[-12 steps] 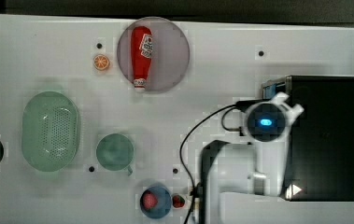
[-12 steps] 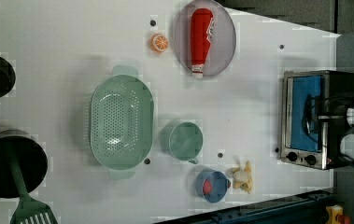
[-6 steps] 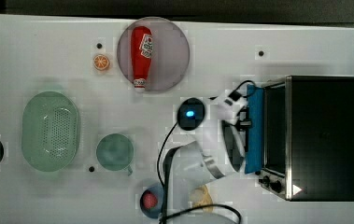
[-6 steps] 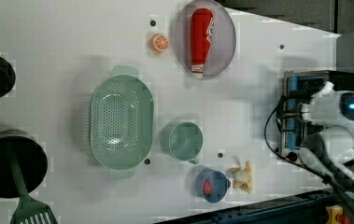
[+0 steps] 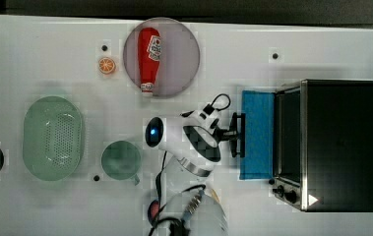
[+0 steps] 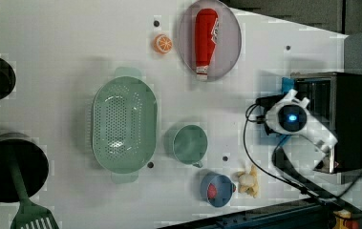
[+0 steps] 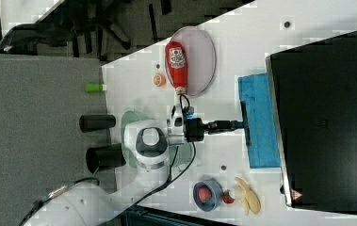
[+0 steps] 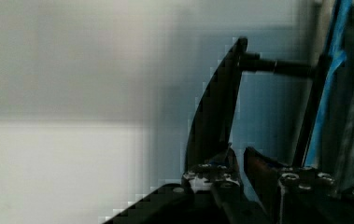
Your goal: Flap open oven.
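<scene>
Oven (image 5: pixel 339 145): one, sitting just beyond the fingers, its blue door (image 5: pixel 257 133) lying flat toward them.
Fingers (image 5: pixel 236 133): narrowly set, gripping the door's dark bar handle (image 7: pixel 247 123).
Counted: one ketchup bottle (image 5: pixel 149 60), one colander (image 5: pixel 53 138), one cup (image 5: pixel 120 160).
Surface: white bench (image 5: pixel 36 64) carrying everything.

In the top view the oven (image 5: pixel 339 145) sits at the table's (image 5: pixel 297 44) right end, its door (image 5: pixel 257 133) folded flat toward my gripper (image 5: pixel 236 132) — I am at its handle (image 5: pixel 242 134). Farther left stand a cup (image 5: pixel 120 160) and colander (image 5: pixel 53 138); a ketchup bottle (image 5: pixel 149 59) lies on a plate (image 5: pixel 184 56) above.
</scene>
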### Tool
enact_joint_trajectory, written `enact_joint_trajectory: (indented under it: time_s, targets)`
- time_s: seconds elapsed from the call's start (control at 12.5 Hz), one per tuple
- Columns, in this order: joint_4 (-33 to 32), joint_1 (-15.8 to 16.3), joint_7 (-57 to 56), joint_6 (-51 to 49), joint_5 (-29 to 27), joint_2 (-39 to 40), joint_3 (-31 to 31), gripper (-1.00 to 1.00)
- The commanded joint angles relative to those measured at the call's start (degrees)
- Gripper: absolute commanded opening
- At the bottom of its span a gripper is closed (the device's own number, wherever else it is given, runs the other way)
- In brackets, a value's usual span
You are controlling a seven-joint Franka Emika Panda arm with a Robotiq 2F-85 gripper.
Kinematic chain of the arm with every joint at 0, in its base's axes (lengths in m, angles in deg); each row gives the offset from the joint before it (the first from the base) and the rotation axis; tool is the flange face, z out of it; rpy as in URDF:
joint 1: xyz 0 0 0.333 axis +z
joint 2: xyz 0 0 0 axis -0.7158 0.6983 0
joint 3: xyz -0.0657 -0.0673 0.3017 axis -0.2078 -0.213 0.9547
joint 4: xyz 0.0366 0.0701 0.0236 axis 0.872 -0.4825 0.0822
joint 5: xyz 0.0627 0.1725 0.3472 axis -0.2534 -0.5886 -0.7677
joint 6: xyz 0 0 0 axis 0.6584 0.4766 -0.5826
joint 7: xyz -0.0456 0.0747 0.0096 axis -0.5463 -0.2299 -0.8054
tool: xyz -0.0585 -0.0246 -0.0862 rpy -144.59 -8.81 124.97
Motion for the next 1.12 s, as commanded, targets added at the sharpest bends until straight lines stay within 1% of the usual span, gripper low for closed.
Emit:
enact_joint_trajectory:
  time_s: [0.08, 0.24, 0.32, 0.4, 0.48, 0.72, 0.8, 0.96, 1.12]
  targets:
    - [0.9, 2.5, 12.2, 0.5, 0.6, 3.0, -0.9, -0.65]
    - [2.4, 3.2, 12.3, -0.3, 0.1, 3.3, -0.8, -0.65]
    - [3.3, 3.3, 12.6, 0.7, -1.1, 2.6, -0.7, -0.65]
    - [4.1, 3.3, 13.0, 1.7, -4.0, 1.3, -0.5, -0.65]
    - [4.7, 3.3, 13.0, 2.6, -8.7, -0.4, -0.3, -0.65]
    - [4.3, 3.3, 12.8, 1.7, -26.4, -7.5, -0.3, -0.65]
    - [4.3, 3.2, 12.6, 0.9, -30.7, -10.1, -0.3, -0.65]
    - [4.3, 2.7, 12.5, -1.5, -37.6, -15.4, -0.5, -0.65]
    - [4.4, 2.2, 12.5, -6.1, -43.0, -21.2, -0.7, -0.65]
